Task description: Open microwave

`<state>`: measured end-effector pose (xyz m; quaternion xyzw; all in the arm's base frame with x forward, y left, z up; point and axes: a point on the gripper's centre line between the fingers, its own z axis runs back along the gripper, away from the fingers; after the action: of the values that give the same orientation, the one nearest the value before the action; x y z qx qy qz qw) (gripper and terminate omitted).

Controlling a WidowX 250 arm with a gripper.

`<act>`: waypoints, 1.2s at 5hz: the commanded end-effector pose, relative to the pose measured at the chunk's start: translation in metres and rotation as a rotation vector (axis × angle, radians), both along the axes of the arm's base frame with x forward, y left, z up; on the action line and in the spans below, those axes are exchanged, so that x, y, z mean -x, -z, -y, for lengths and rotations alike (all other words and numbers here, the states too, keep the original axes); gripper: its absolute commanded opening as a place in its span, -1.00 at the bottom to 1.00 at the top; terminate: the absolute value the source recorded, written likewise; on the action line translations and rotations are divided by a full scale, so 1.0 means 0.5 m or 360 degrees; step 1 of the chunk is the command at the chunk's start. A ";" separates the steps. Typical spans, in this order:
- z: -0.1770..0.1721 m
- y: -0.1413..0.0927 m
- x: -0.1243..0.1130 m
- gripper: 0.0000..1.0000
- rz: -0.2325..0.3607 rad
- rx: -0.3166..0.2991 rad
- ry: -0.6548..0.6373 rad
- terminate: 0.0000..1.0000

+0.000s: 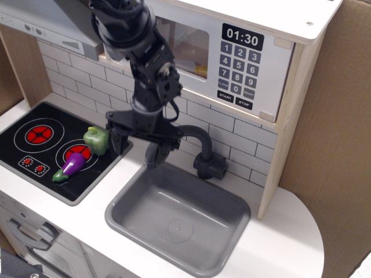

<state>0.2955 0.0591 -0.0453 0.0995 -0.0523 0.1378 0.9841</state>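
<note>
The white toy microwave (243,58) sits in a pale wood frame at the top, with a black keypad and a display reading 01:30. Its clear window door (188,49) is closed; the arm hides the door's left part and the handle. My black gripper (139,145) hangs well below the microwave, in front of the tile wall, above the sink's back left corner. Its two fingers (117,141) are spread apart with nothing between them.
A grey sink (177,217) with a dark faucet (203,153) lies below the gripper. A black stovetop (52,147) at left holds a green pepper (95,140) and a purple eggplant (72,166). A grey range hood (52,23) is at top left. A cardboard wall (336,145) stands right.
</note>
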 end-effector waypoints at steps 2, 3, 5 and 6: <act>-0.184 -0.225 -0.039 1.00 0.0259 0.0090 0.0357 -1.00; -0.210 -0.283 -0.056 1.00 0.0308 0.0137 0.0420 -1.00; -0.197 -0.304 -0.129 1.00 0.0381 0.0268 0.0432 -1.00; -0.196 -0.312 -0.162 1.00 0.0417 0.0246 0.0383 -1.00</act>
<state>0.3689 0.1505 0.0930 -0.0145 -0.1553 0.0381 0.9870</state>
